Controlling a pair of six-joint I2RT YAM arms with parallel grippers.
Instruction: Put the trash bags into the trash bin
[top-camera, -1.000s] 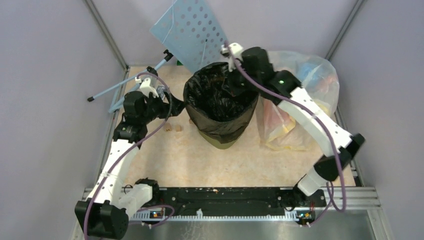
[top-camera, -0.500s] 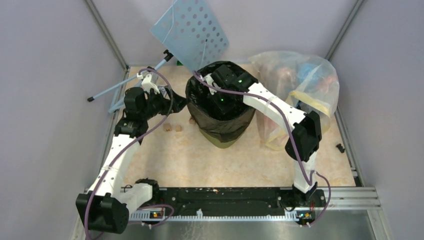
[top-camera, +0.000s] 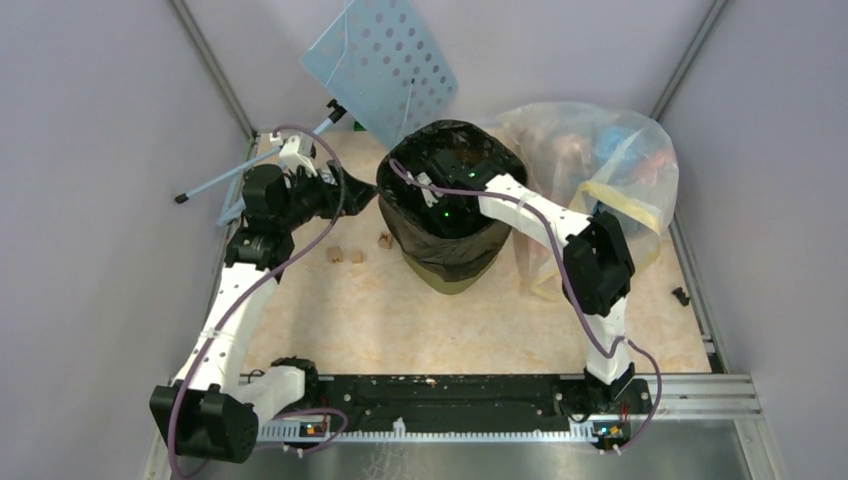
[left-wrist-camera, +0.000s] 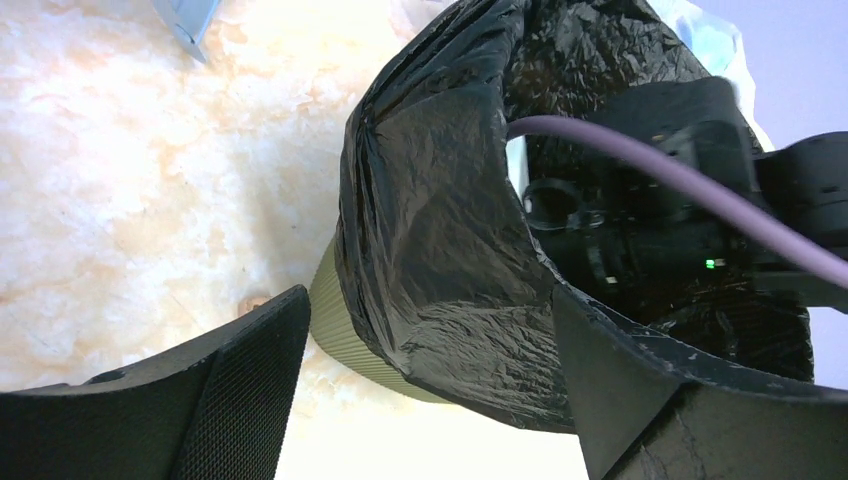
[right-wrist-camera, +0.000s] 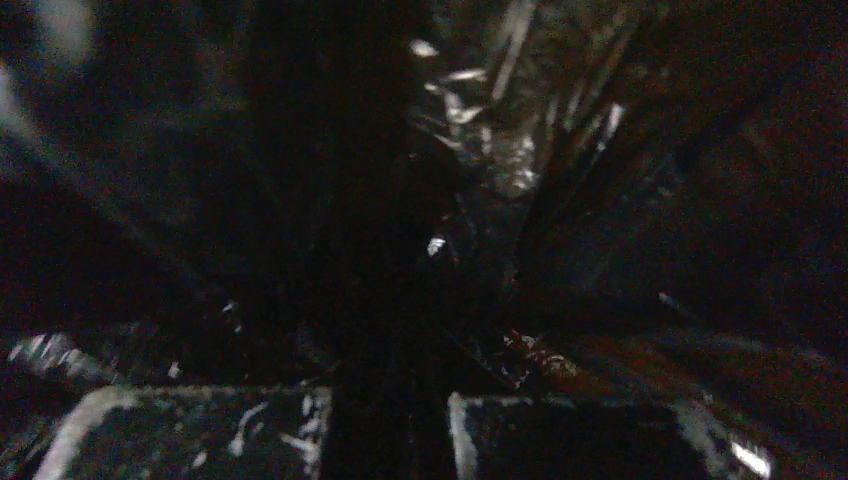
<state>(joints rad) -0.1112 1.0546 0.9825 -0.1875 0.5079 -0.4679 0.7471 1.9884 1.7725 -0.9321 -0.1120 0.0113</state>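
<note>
My left fingers (left-wrist-camera: 230, 390), matte black with a woven texture, are spread wide and hold nothing, just beside the trash bin (top-camera: 447, 281) at its 9 o'clock. My right fingers (right-wrist-camera: 200, 435) are closed deep inside it; whether they pinch any film I cannot tell. The trash bag (top-camera: 440, 235), glossy crinkled black, lines the olive, tapering bin and folds over its rim. The bin stands on the marbled beige counter (top-camera: 350, 310). A clear bag (top-camera: 600, 160) slumps at the bin's 3 o'clock.
</note>
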